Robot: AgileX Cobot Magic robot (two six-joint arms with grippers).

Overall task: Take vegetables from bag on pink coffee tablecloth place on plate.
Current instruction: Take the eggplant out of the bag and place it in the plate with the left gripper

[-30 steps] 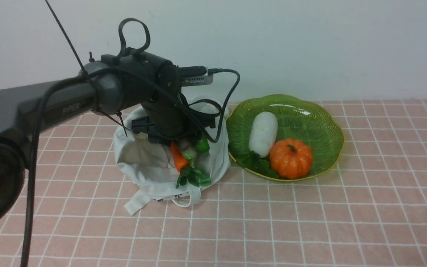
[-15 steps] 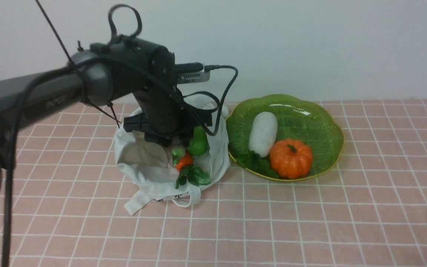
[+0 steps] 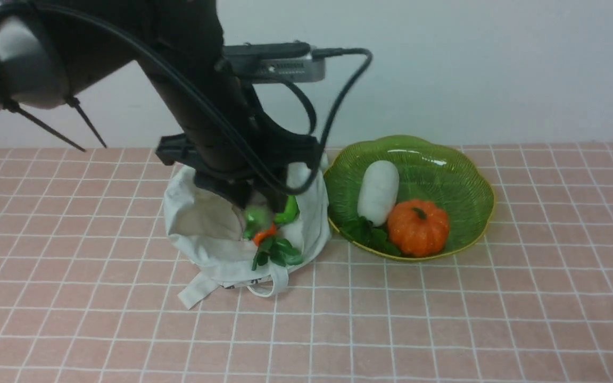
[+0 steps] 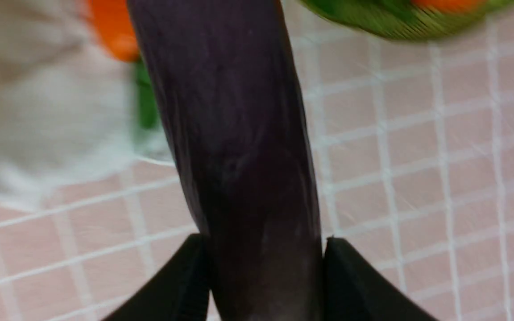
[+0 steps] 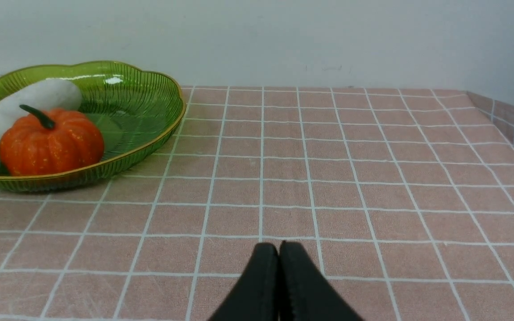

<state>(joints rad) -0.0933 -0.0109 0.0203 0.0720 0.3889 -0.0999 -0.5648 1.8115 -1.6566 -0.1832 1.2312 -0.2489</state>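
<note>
Left gripper (image 4: pixel 266 267) clamped round eggplant (image 4: pixel 248 147), lifting it from bag (image 3: pixel 210 255)! Next: swing across, lower onto plate (image 3: pixel 466 202).

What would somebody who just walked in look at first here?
Probably the big dark left gripper, which looms over the off-white bag and has its fingers closed on the long, shiny, dark purple eggplant. Next, I think, comes the bright orange pumpkin, sitting beside the white radish in the shiny green dish, to the right of the bag.
</note>
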